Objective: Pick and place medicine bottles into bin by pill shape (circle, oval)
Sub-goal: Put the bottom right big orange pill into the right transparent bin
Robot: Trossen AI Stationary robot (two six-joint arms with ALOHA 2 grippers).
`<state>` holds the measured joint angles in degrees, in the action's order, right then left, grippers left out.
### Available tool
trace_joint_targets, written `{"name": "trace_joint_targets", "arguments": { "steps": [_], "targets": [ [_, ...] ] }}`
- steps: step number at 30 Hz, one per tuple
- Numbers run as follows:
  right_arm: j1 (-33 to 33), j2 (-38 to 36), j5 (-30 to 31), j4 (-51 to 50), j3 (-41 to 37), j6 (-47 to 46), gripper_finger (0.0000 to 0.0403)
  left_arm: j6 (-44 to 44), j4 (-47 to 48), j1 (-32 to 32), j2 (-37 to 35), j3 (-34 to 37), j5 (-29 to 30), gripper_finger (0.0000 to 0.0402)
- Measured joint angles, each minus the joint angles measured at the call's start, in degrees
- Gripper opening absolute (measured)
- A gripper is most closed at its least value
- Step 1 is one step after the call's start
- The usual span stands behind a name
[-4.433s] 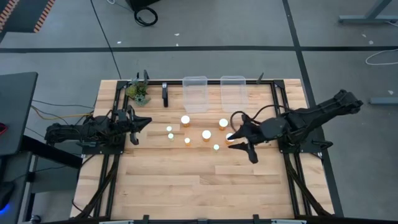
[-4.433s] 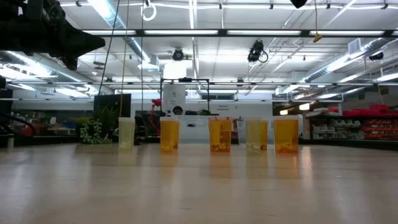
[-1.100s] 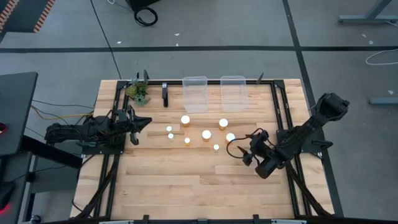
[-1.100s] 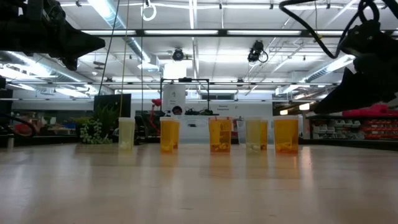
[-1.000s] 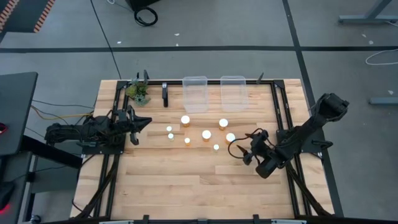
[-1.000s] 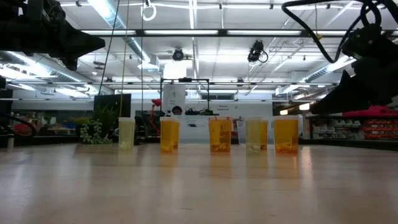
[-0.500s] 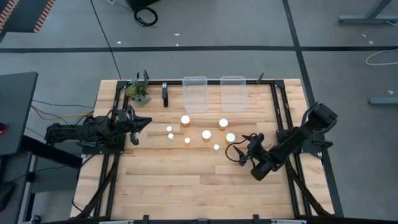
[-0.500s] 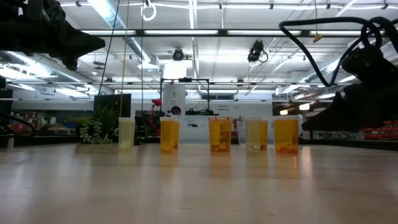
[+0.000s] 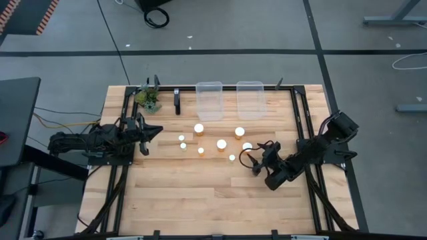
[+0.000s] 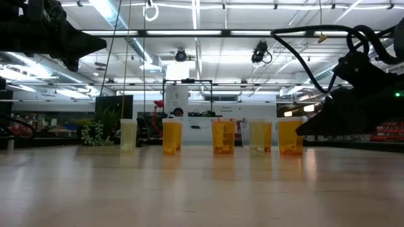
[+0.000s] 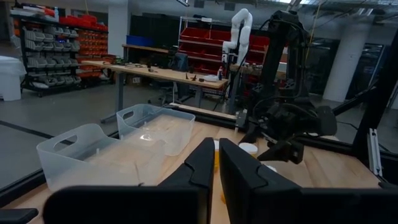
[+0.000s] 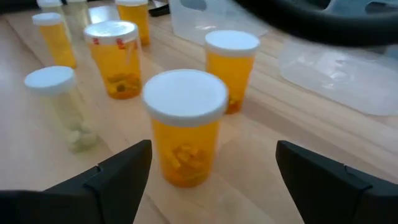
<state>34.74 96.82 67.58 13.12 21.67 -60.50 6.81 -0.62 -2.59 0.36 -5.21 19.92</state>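
Right pincer [image 9: 254, 161] low over the desk [image 9: 200, 200], fingers spread wide and aimed at the nearest medicine bottle [image 12: 185, 126]; the right wrist view has that bottle centred in the gap between the two fingers, neither touching it, which reads as lining up for a grasp. That bottle: amber-orange wall, round white cap, upright, pale pills heaped in the bottom, shape hard to judge. It is the one nearest the right side of the cluster [image 9: 247, 147]. The other bottles [image 9: 221, 143] stand upright mid-desk in a loose group just short of the two clear bins [image 9: 209, 100] at the far edge, both looking empty. One smaller bottle [image 12: 60, 107] has a paler, almost clear wall. Left pincer [image 9: 144, 133] parked at the desk's left side, well apart from the bottles, fingers together with only a slit between them in its wrist view. Green plant sprig [image 9: 148, 99] sits near the far left corner, out of play.
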Motion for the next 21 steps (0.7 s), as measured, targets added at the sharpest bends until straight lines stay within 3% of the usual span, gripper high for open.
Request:
{"name": "trace_joint_targets", "arguments": {
  "steps": [21],
  "targets": [
    [-2.61,0.02,-4.28,6.77,0.39,5.67,0.0341,-0.02,-0.01,0.02,-0.01,0.01,0.0,0.0035]
  ]
}}
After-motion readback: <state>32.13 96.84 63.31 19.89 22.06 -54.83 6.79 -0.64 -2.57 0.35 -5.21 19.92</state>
